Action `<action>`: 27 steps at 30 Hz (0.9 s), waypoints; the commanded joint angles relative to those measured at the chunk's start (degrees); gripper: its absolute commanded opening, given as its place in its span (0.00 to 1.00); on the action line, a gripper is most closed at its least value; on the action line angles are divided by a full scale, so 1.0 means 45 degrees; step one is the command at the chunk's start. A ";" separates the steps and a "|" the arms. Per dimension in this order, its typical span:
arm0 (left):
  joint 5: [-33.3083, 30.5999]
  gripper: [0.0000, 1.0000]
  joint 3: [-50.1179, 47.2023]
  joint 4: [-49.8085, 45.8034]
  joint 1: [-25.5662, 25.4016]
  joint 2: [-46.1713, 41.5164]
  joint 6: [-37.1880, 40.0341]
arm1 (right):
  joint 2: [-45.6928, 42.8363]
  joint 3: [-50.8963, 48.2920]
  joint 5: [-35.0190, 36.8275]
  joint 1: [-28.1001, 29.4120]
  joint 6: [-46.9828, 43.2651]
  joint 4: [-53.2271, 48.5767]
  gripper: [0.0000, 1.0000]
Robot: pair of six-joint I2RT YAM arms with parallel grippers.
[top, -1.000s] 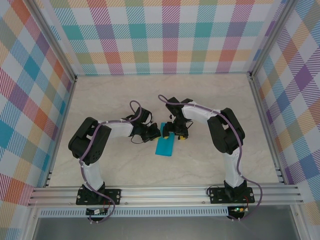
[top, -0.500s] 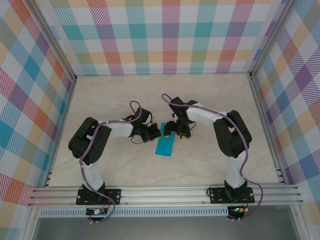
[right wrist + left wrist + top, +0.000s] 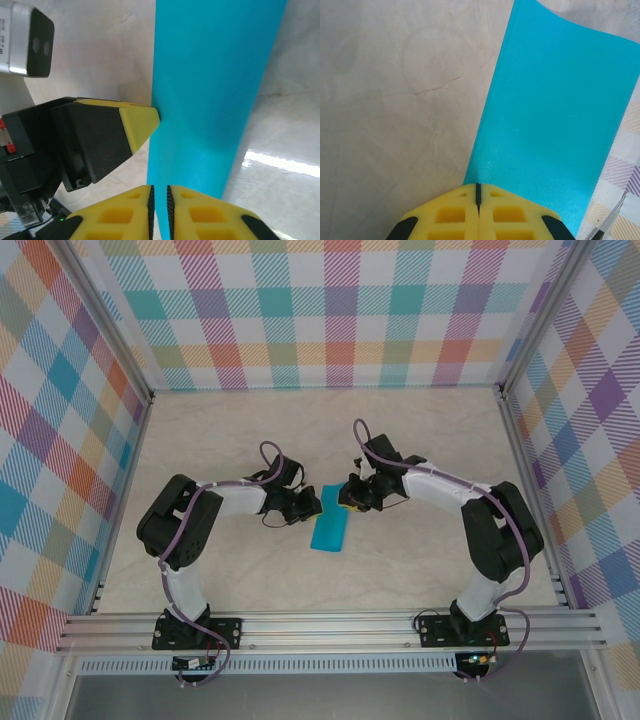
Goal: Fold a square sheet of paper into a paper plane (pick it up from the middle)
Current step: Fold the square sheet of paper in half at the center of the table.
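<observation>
The teal-blue sheet of paper (image 3: 329,528) lies on the table as a narrow folded rectangle, not a square. My left gripper (image 3: 314,506) is shut, and its yellow tip (image 3: 478,187) rests at the middle of the sheet's left edge; nothing shows between its pads. My right gripper (image 3: 347,504) faces it from the other side of the strip. Its jaws (image 3: 159,192) stand a narrow gap apart over the sheet (image 3: 210,75), with teal showing in the gap. The left fingertip (image 3: 142,122) touches the paper's left edge.
Pale marble-patterned tabletop (image 3: 420,440) surrounds the paper. Plaid walls and aluminium frame rails (image 3: 330,625) enclose the table. Both arms bend in toward the middle, with free tabletop behind and in front of them.
The right arm's elbow has swung out to the right while its gripper stayed at the paper's upper right edge. The left arm and the paper have not visibly moved.
</observation>
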 commanded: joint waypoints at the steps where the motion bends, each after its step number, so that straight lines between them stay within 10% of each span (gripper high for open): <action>1: -0.0531 0.00 -0.0339 -0.0484 -0.0217 0.0655 0.0121 | 0.0243 -0.0513 -0.1033 0.0059 0.0572 0.1421 0.12; 27: -0.0650 0.00 -0.0445 -0.0534 -0.0220 0.0821 0.0205 | 0.1216 -0.2268 -0.1831 -0.0316 0.0282 0.2951 0.13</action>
